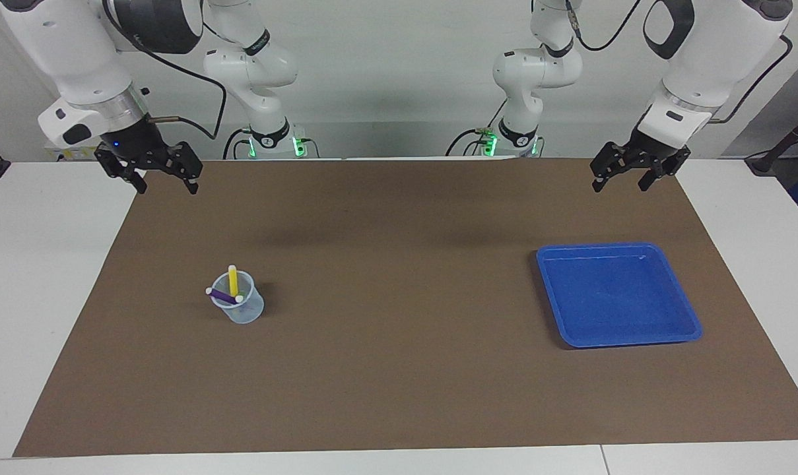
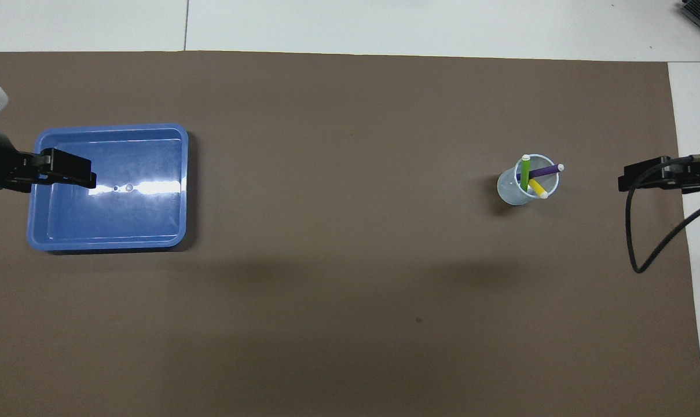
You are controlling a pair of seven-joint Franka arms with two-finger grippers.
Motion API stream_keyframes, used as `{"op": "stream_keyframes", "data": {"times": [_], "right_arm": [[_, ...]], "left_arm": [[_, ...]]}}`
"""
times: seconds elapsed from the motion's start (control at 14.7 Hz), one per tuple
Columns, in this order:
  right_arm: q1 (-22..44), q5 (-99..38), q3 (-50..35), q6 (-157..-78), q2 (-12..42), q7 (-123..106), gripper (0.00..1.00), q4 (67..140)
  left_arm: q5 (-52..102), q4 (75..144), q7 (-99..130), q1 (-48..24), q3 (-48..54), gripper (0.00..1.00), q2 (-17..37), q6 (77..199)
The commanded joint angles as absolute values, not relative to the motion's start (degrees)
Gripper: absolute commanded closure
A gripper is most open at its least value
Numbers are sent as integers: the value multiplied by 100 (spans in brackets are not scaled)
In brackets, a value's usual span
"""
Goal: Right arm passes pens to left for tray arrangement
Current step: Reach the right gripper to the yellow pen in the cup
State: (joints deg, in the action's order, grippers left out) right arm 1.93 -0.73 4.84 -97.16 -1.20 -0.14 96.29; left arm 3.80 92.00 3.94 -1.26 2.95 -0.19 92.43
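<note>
Toward the right arm's end of the table, all three pens [image 1: 232,285] stand in the cup [image 1: 243,309], the tray [image 1: 663,333] holds nothing, and both the right pincer [image 1: 166,186] and left pincer [image 1: 621,183] hang released, so nothing looks started.

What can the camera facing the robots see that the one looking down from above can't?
Only the facing view shows much of the white arms, their bases with green lights, and both grippers complete: the right gripper and left gripper hang open, up in the air at the brown mat's corners.

Only the overhead view shows the green pen clearly, and the left gripper's tip covering the blue tray's edge.

Both show the empty tray at the left arm's end, and the clear cup holding the yellow pen and purple pen at the right arm's end.
</note>
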Motion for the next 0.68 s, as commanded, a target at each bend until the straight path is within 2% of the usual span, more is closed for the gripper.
{"op": "stream_keyframes", "data": {"times": [0.0, 0.14, 0.34, 0.61], "right_arm": [[176, -149, 466, -10247, -238, -245, 0, 10177], [202, -149, 466, -10511, -115, -325, 1, 10326], [359, -141, 457, -11230, -62, -456, 10, 10817], [395, -141, 457, -12188, 342, -1203, 17, 11223]], "left_arm": [[492, 9360, 964, -184, 272, 0, -158, 9308], [492, 9378, 1282, -316, 281, 0, -167, 9299], [492, 9396, 1905, -422, 281, 0, -193, 9299], [492, 9396, 2144, -431, 290, 0, -193, 9281]]}}
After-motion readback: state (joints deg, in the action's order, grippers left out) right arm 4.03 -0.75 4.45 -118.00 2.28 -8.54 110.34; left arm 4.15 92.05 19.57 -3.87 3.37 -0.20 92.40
